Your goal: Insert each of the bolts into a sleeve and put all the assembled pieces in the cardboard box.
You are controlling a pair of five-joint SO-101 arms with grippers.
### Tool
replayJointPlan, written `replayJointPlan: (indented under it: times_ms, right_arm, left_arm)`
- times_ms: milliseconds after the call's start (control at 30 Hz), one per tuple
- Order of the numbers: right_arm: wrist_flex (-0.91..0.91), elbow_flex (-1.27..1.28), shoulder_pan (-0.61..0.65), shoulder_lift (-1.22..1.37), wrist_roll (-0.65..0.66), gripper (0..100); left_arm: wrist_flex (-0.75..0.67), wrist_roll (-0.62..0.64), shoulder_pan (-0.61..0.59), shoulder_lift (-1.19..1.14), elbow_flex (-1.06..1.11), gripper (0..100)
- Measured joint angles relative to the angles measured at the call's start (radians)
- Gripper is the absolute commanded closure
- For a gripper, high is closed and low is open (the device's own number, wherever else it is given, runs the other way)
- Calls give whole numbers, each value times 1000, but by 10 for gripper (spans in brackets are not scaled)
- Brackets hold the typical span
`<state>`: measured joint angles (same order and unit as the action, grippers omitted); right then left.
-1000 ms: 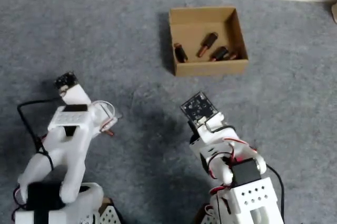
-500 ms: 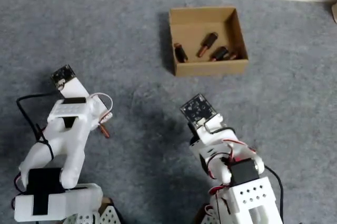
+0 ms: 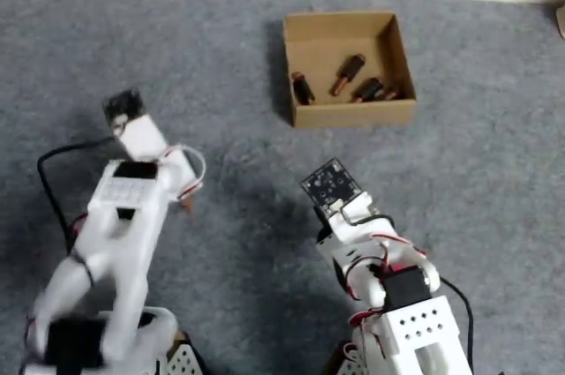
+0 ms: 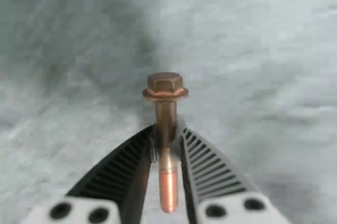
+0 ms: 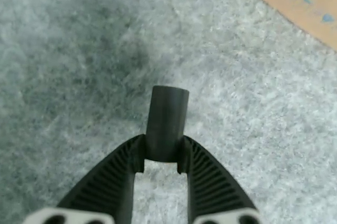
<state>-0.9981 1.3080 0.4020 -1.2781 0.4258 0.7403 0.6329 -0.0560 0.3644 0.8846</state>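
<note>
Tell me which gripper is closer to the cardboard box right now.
Right. The right gripper, holding a sleeve, sits a little short of the cardboard box. The left gripper, holding a bolt, is farther off, down and left of it in the high view.

**Surfaces from my station**

I see a shiny, copper-toned metal bolt (image 4: 165,116), a smooth matt black sleeve (image 5: 167,118) and ribbed black plastic fingers (image 4: 202,163). The carpet (image 3: 221,57) is fuzzy grey. At one o'clock stands a matt brown cardboard box (image 3: 353,114).
</note>
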Motion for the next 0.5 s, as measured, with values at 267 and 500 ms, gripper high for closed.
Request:
replayJointPlan:
  times_ms: [267, 500]
  right_arm:
    - [55, 2, 0, -163, -66, 994]
    - [5, 72, 109, -516, -117, 994]
  left_arm:
    - [109, -157, 109, 631, -57, 996]
    - [186, -124, 167, 1056, -57, 996]
